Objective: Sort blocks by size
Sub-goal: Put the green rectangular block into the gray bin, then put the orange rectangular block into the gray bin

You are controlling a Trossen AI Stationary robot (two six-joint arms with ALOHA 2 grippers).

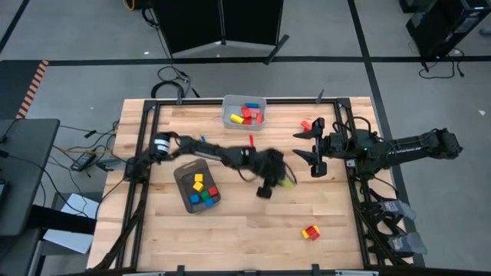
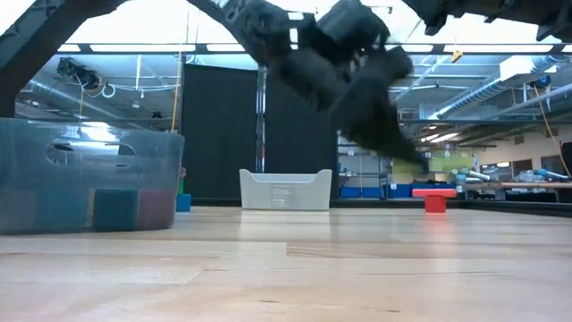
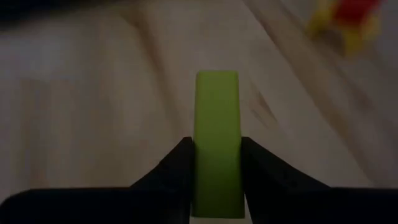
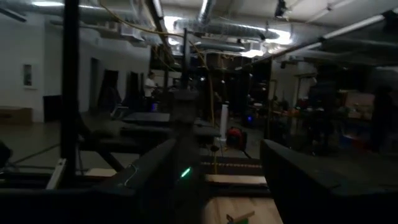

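Observation:
My left gripper is over the middle of the table, raised above it in the low view, and shut on a light green bar, which also shows in the high view. My right gripper is open and empty at the right, above the table. A red block lies near it on the far side. A red and yellow cluster of blocks lies near the front right. A dark grey tray holds several cubes. A light bin at the far edge holds bars. My left gripper pinches the green bar by its two long sides between its two fingers. The bar lies along the fingers, and its free end sticks out past their tips. The bar is lifted clear of the table.
The tray stands near on the left in the low view, the bin far behind it, and the red block at the far right. Bare wood lies between the tray and the red and yellow cluster.

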